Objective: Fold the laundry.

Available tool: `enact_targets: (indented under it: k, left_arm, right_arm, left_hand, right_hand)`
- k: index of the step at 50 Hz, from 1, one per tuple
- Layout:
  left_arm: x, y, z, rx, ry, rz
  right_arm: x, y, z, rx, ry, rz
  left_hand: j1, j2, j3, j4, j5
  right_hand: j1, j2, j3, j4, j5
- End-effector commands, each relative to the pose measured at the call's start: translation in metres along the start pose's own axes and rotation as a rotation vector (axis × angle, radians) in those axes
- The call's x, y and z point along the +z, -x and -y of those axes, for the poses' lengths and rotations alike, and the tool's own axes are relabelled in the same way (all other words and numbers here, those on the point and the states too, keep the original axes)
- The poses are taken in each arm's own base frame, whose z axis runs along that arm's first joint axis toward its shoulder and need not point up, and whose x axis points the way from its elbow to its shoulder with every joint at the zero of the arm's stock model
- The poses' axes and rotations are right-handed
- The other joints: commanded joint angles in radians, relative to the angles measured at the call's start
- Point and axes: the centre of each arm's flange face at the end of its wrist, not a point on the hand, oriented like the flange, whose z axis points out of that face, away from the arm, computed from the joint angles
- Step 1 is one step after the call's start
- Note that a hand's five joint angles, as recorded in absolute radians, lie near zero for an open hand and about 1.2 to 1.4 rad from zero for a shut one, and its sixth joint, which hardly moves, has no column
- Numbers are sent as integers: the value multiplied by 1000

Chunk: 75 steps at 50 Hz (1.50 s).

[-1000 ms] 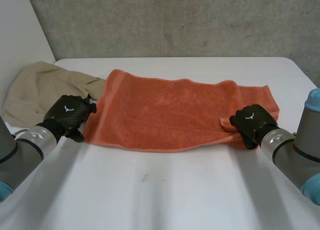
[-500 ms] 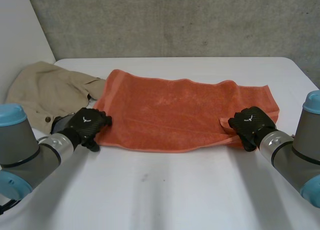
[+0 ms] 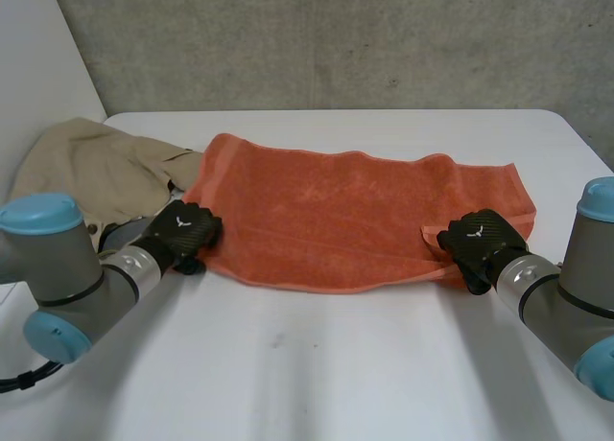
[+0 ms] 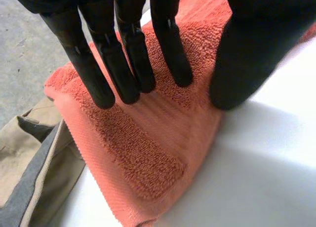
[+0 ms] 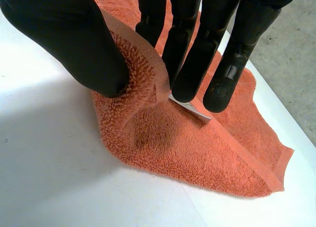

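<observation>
**A:** Head view first.

**B:** Orange towel [image 3: 336, 211] spread flat, its long side running across the white table [image 3: 317, 374]. Left hand [image 3: 182, 232] sits at the near left corner, right hand [image 3: 480, 240] at the near right corner. A beige garment [image 3: 91, 168] is heaped at the table's far left, right up against the towel's left end. Which of the two lies on top there, I cannot tell.

**A:** Left wrist view?

**B:** Left hand's fingers [image 4: 123, 64] are straight and fanned out over the towel [image 4: 148, 153] corner. The thumb [image 4: 247, 59] comes down at the towel's edge, where cloth meets bare table [image 4: 261, 177]. No cloth is caught between thumb and fingers, so the hand is wide and grips nothing. I cannot tell whether the fingertips touch the pile. The corner looks flat, and the beige garment [image 4: 29, 158] lies just beside it.

**A:** Right wrist view?

**B:** Right hand has hold of the towel [image 5: 197, 148]. A ridge of its hem is raised off the table [image 5: 59, 182] and pinched between the thumb [image 5: 74, 39] and fingers [image 5: 192, 44]. A small white label [image 5: 190, 108] pokes out at the fingertips. The rest of that corner lies folded, one layer over another.
</observation>
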Motion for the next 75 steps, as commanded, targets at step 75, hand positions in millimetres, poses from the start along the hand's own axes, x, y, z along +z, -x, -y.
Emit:
enact_targets:
  k: [75]
  left_arm:
    - [-5,-18,28,55,1,90]
  right_arm:
    - [-2,-5,3,2,2,-12]
  left_hand:
    - [617,624,625,624,633]
  right_hand:
    - [404,219,214,209,221]
